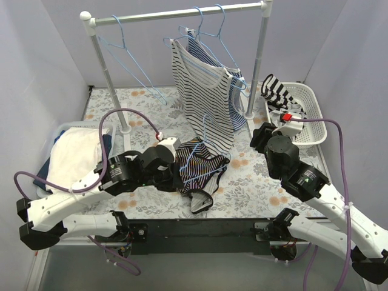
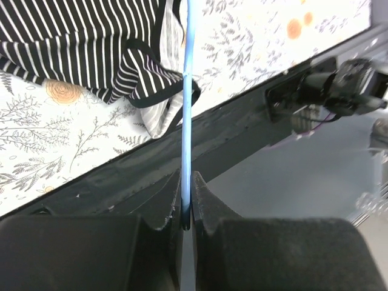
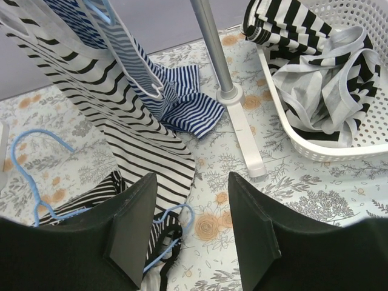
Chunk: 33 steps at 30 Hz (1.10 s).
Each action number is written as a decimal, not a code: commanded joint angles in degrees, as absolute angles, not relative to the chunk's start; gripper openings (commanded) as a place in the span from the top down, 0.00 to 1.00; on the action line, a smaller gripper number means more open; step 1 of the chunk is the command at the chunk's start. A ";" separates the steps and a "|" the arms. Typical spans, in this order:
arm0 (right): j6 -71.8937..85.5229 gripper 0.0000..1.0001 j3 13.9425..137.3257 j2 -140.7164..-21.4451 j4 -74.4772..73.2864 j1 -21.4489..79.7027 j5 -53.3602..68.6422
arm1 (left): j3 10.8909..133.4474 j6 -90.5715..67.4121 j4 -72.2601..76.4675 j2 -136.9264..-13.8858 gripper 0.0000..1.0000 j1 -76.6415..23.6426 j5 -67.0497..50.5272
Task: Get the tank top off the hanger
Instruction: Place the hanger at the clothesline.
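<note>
The left gripper (image 2: 187, 182) is pressed together on the thin blue wire of the hanger (image 2: 187, 91), pinching it between its fingertips. It sits well above the counter (image 1: 254, 182), near the front edge. From the fingers the wire runs straight out over the tank top (image 2: 79, 48), a black one with thin white stripes. The tank top lies crumpled on the floral counter, just in front of this gripper. The hanger is held above its folds, with its hook rising above the heap. How much of the wire is threaded through the straps cannot be told.

The right gripper (image 3: 191, 224) is spread with nothing between its fingers. It hangs above the counter on the right, well apart from the tank top, near the white basket (image 1: 306, 97) that holds another striped garment (image 1: 276, 91).

Behind stands a rack (image 1: 182, 13) with bare blue hangers and striped tops (image 1: 200, 91) hanging from it. At far left lies a pile of white cloth (image 1: 73, 157).
</note>
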<state>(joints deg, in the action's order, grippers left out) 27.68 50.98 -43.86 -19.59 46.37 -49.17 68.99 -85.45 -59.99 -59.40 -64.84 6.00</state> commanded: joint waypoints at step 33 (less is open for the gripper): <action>30.06 0.38 47.20 -43.95 -19.68 46.49 -49.83 | 84.20 -86.13 -60.82 -61.08 1.00 -64.95 39.45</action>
